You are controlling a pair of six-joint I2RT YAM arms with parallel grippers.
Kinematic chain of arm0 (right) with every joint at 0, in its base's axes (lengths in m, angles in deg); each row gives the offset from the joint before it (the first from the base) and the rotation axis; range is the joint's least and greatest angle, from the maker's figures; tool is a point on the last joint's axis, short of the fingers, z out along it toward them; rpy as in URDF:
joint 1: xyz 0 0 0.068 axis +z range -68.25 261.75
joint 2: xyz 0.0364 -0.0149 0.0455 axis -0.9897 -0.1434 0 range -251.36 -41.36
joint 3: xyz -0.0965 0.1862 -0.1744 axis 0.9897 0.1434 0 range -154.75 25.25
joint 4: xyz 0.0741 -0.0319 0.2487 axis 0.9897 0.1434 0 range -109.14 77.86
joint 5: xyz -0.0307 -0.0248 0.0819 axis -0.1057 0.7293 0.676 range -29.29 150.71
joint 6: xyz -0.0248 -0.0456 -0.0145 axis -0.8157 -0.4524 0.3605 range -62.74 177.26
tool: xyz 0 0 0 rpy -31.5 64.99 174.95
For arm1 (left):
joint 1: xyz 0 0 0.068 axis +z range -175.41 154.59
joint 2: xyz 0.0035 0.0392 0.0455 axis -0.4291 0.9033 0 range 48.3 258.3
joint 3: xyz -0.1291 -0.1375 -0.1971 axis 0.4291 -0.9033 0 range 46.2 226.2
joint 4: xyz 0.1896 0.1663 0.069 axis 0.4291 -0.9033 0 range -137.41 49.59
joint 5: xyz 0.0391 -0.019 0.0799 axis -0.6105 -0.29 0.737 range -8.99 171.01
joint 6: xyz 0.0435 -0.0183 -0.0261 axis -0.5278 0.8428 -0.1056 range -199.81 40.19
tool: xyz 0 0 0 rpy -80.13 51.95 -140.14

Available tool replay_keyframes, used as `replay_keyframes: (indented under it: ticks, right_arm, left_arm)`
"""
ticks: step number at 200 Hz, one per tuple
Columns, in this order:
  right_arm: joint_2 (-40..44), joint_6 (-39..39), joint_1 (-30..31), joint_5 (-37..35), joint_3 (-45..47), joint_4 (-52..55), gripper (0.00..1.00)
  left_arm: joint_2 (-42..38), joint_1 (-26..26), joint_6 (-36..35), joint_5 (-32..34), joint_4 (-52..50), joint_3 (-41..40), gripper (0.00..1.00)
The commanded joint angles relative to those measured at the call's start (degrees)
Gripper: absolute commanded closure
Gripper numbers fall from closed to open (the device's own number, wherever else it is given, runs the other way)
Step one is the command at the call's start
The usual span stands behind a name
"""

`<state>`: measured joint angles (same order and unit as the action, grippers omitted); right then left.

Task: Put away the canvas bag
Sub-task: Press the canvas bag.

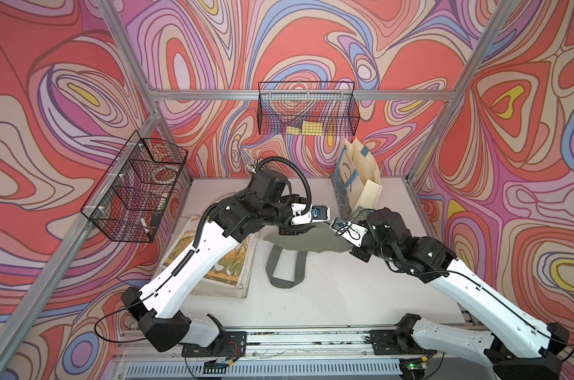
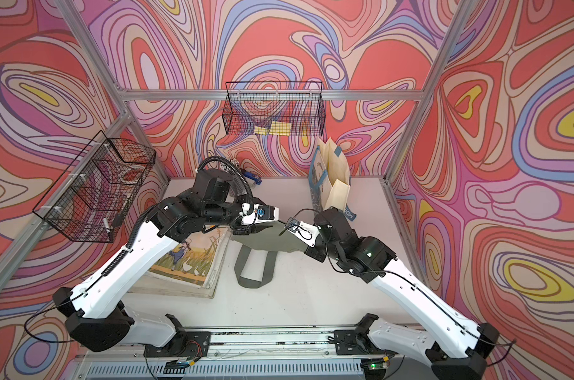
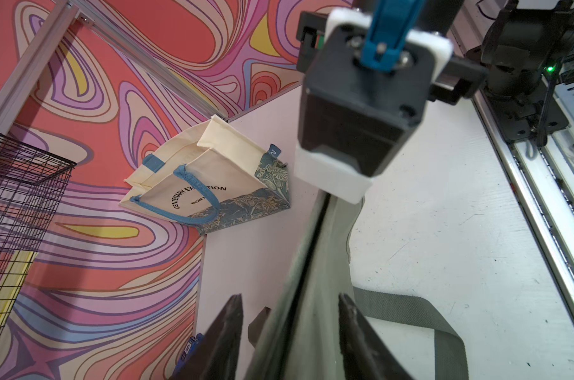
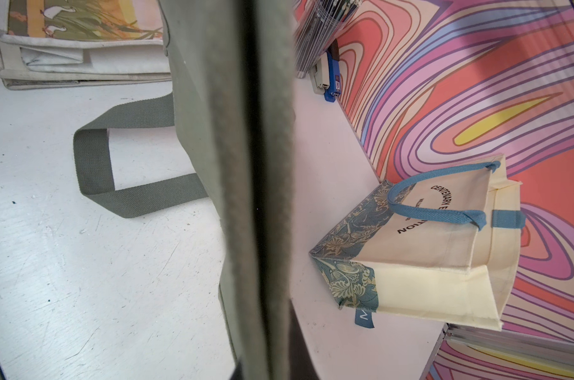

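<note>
The olive-green canvas bag point(image 1: 299, 241) hangs stretched between the two grippers. Its upper edge is lifted off the white table point(image 1: 328, 296), while its webbing handle loop point(image 4: 93, 164) lies flat on the surface below them. The right gripper point(image 3: 331, 194) is clenched on one end of that edge — its fingertips show dark on either side of the cloth at the bottom of the right wrist view. In the right wrist view the fabric fills the middle of the frame and blocks whatever lies behind it. The left gripper point(image 3: 289, 297) straddles the other end, its dark fingers point(image 3: 354, 332) parted either side of the fold, with a strip of table showing between one finger and the cloth. The finger bases are cut off by the frame edge. In both top views the wrists cover the grip points.

Beyond the right gripper, against the patterned wall point(image 3: 114, 263), stands a cream tote with blue rope handles and a floral base point(image 3: 213, 177) — a handle hides part of its lettering. Under the left arm lies a flat printed bag with geese point(image 1: 220, 269), half covered.
</note>
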<state>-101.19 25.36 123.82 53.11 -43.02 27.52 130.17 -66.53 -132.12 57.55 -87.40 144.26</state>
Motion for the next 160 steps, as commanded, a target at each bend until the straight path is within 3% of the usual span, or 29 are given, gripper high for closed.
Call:
replay_keyframes:
  ticks: [1, 13, 42, 68, 90, 117, 144, 160]
  right_arm:
    - [1.65, -0.09, -0.05, 0.65, -0.19, -5.74, 1.00]
    - [1.55, -0.01, -0.05, 1.28, -0.06, -5.91, 1.00]
    - [2.60, 1.35, -0.11, 3.56, 1.72, -7.51, 1.00]
    - [5.99, 4.95, -1.11, 11.03, 6.63, -10.23, 0.80]
    - [8.83, 8.49, -2.95, 15.31, 10.71, -12.79, 0.70]
    - [11.12, 11.05, -4.20, 17.58, 13.59, -14.86, 0.61]
    - [10.78, 11.16, -4.36, 18.21, 13.34, -15.25, 0.64]
    - [11.09, 10.64, -4.36, 16.48, 13.27, -16.37, 0.81]
  left_arm:
    - [-0.21, 0.78, -0.77, -0.09, -1.90, -0.26, 0.81]
    - [-0.39, 1.04, -0.64, -0.90, -1.55, -0.31, 1.00]
    - [-1.78, 2.02, 0.17, -4.50, 1.62, -1.25, 1.00]
    - [-5.70, 5.76, 3.22, -12.87, 10.07, -5.92, 1.00]
    - [-9.11, 9.09, 7.01, -18.80, 18.36, -10.17, 1.00]
    - [-10.36, 10.93, 8.88, -23.15, 20.69, -10.65, 1.00]
    - [-11.09, 11.47, 9.88, -23.85, 22.64, -11.57, 1.00]
    - [-11.38, 11.84, 9.93, -22.77, 23.36, -12.61, 1.00]
